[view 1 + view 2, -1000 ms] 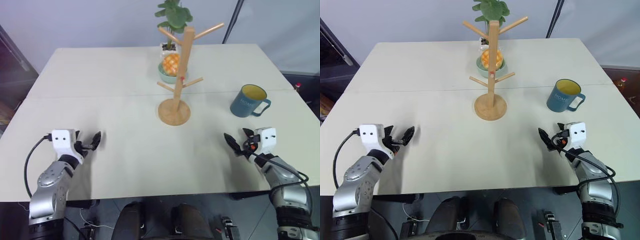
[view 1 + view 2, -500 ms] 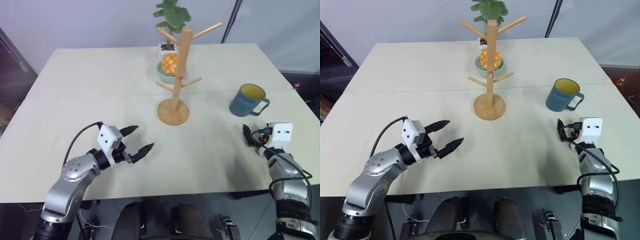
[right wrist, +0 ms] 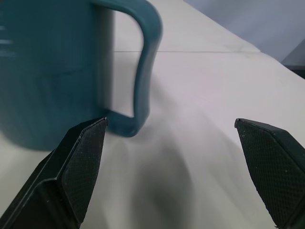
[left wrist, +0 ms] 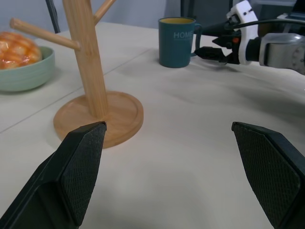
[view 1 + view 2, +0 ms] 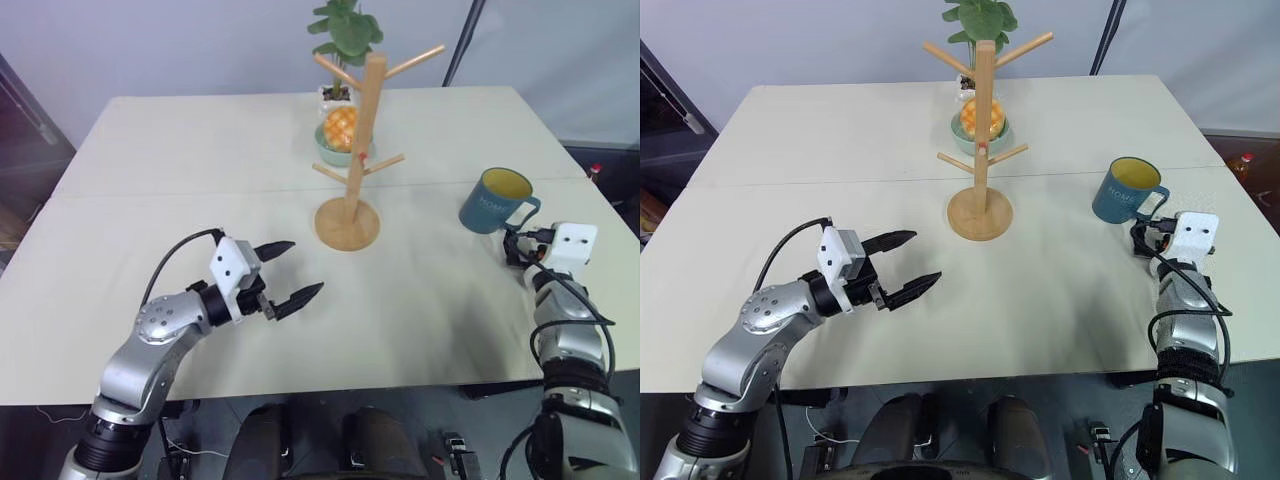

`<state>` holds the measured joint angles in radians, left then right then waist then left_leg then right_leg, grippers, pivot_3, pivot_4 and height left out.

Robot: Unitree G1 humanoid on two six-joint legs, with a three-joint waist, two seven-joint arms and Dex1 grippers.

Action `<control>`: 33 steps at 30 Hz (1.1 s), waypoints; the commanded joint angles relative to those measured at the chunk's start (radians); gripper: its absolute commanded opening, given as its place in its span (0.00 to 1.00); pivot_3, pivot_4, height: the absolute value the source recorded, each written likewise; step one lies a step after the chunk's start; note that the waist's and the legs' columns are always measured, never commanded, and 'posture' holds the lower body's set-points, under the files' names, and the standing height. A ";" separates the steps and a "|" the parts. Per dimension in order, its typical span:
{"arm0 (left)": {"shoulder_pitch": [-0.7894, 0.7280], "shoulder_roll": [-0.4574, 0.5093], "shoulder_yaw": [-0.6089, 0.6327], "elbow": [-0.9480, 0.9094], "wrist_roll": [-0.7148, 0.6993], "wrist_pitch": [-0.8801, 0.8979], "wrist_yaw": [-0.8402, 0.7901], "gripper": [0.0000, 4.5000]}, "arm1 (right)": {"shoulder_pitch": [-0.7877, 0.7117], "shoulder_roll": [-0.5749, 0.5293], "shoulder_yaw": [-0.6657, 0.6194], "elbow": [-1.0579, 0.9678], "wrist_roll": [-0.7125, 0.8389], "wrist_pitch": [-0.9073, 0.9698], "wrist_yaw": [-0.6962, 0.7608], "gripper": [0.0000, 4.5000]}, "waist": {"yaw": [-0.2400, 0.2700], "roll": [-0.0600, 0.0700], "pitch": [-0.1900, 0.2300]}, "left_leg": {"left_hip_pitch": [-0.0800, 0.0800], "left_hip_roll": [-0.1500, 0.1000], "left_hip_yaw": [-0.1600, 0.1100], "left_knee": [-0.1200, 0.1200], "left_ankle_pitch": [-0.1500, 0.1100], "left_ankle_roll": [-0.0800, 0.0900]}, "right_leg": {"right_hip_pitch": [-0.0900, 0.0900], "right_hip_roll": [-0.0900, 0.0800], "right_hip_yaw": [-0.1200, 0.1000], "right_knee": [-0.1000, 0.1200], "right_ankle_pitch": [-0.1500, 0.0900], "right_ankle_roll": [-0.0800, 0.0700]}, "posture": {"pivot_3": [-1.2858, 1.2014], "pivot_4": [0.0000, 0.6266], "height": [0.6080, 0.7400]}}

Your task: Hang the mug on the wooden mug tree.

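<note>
1. Mug (image 5: 495,202) stands upright on the table (image 5: 180,170), near the right edge, about halfway back; mouth up, long axis vertical.
2. Mug handle points toward the right edge and a bit toward the front, at the R gripper (image 5: 516,247). Pale lettering on its side faces the front.
3. Tree (image 5: 358,140) upright at table centre, well left of the mug; post vertical, pegs angled up to both sides, round base flat on the table.
4. R gripper: fingers spread wide, nothing held. It sits just in front of the mug handle, pointing at it; in the R wrist view the handle loop is just beyond one fingertip (image 3: 81,157), not touching as far as I can tell.
5. L gripper (image 5: 290,273): fingers wide apart, empty, over the front-left part of the table, pointing toward the tree base and mug.
6. Bowl (image 5: 335,148) w/ orange fruit and plant (image 5: 345,30) behind the tree, toward the back edge.
</note>
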<state>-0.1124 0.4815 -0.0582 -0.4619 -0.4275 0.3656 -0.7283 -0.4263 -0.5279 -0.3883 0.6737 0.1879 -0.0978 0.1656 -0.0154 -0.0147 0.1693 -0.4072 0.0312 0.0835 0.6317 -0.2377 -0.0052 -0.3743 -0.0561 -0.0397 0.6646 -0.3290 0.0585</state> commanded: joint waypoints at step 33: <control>-0.004 0.021 0.047 -0.038 -0.015 -0.003 0.013 1.00 | -0.032 -0.087 0.144 -0.104 -0.097 -0.140 0.229 0.01 | -0.002 0.001 0.000 | 0.000 0.000 0.000 0.000 0.000 -0.001 | 0.000 0.000 0.000 0.000 0.000 0.000 | 0.52 0.24 1.00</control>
<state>-0.1164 0.4944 -0.0442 -0.4748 -0.4287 0.3688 -0.7173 -0.4632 -0.5809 -0.2673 0.6923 0.1188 -0.2122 0.3718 -0.0175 -0.0141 0.1698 -0.4070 0.0317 0.0835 0.6316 -0.2373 -0.0059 -0.3744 -0.0558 -0.0393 0.6647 -0.3289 0.0586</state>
